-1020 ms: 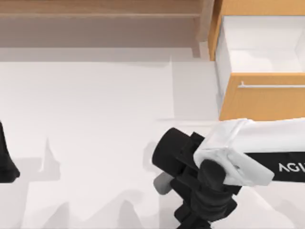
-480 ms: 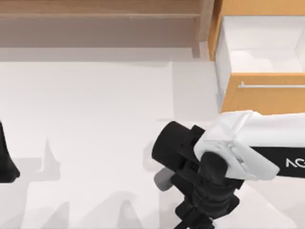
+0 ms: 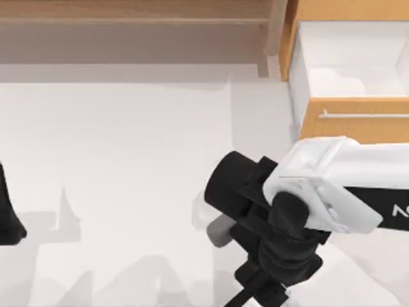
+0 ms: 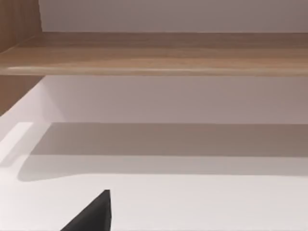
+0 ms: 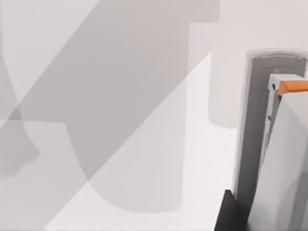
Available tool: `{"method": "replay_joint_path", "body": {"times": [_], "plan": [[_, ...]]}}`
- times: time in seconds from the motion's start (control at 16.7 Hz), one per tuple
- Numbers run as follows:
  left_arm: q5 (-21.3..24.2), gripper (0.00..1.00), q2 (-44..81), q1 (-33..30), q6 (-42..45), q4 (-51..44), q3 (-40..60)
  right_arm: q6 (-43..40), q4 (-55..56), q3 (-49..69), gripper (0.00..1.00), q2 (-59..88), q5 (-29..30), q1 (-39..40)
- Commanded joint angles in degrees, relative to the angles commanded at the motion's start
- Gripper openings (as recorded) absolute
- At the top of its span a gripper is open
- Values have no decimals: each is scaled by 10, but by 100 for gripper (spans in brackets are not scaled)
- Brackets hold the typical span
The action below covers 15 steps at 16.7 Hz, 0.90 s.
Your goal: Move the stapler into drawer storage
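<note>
Table: a plain white tabletop [image 3: 128,160] takes up most of the top view, matte and even in tone.
Shelf unit: a dull brown wooden shelf unit [image 3: 134,29] runs along the far edge of the table — one long horizontal board [image 4: 159,57] with a pale back panel behind it.
Shelf side: an upright wooden post [image 3: 276,35] closes its right end.
Light: soft and bright, casting broad grey shadows — a band beneath the shelf and angular patches near the front.
</note>
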Motion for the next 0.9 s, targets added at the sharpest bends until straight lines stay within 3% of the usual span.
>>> {"method": "replay_joint_path", "body": {"times": [0.3,0.6,0.9], "plan": [[0,100,0,0,0,0,0,-23,-45,119,0,-1,39,-95],[0,100,0,0,0,0,0,-56,-117,330,0,42,76,-232],[0,100,0,0,0,0,0,-71,-174,529,0,157,75,-364]]}}
